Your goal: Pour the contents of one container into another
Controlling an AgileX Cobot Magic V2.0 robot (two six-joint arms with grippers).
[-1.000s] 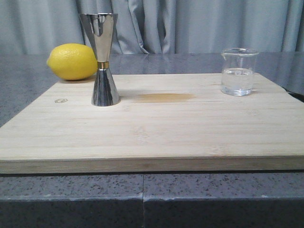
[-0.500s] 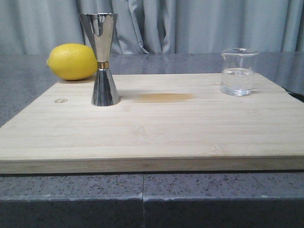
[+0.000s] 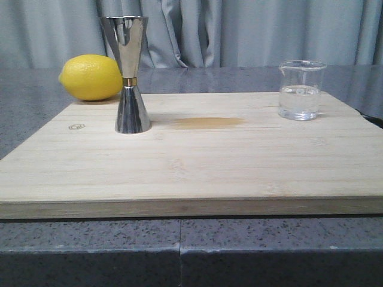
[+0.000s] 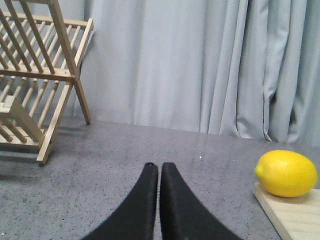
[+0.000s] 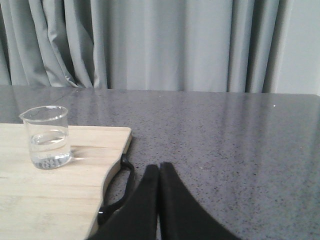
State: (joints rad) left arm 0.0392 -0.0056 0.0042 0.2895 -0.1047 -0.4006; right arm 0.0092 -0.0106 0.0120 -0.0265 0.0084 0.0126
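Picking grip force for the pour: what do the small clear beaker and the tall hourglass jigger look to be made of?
The small clear beaker looks like glass, possibly clear plastic: transparent walls, with clear liquid visible inside. The tall hourglass jigger looks like polished steel: mirror-bright, reflecting its surroundings, with a thin gold-coloured band at the waist. Both look smooth and probably slippery.

front: low, forward over board (image 3: 191,161) | wrists: low, toward curtain (image 4: 200,65) | shared: lemon (image 3: 91,77), beaker (image 3: 300,89)
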